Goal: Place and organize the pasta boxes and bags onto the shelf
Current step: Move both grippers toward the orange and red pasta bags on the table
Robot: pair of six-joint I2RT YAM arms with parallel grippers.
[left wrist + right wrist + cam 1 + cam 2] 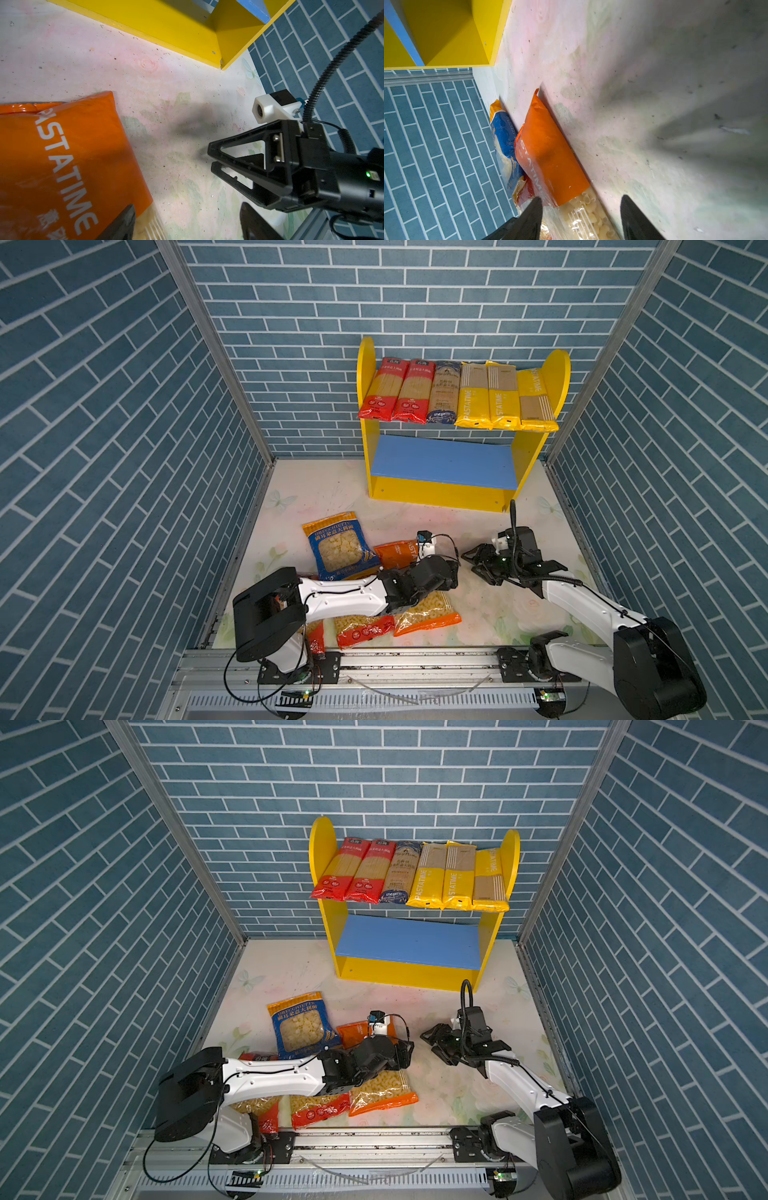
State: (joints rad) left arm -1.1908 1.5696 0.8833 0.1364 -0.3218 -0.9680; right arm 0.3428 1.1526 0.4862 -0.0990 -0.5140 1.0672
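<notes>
Both stand open and empty: left gripper (187,207), right gripper (212,158); left arm (345,593) half-hides the orange bag (395,553).

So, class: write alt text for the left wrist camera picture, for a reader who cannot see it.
An orange PASTATIME pasta bag lies on the floral table, one finger of the open left claw over its edge. The right claw, open and empty, hangs nearby; the yellow shelf stands beyond.

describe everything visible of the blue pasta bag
The blue pasta bag is glossy plastic, blue with an orange top band, white lettering and a clear window showing pale short pasta. It lies flat, face up, on the table. The orange bag lies against its right edge; the left arm hides its near edge.
</notes>
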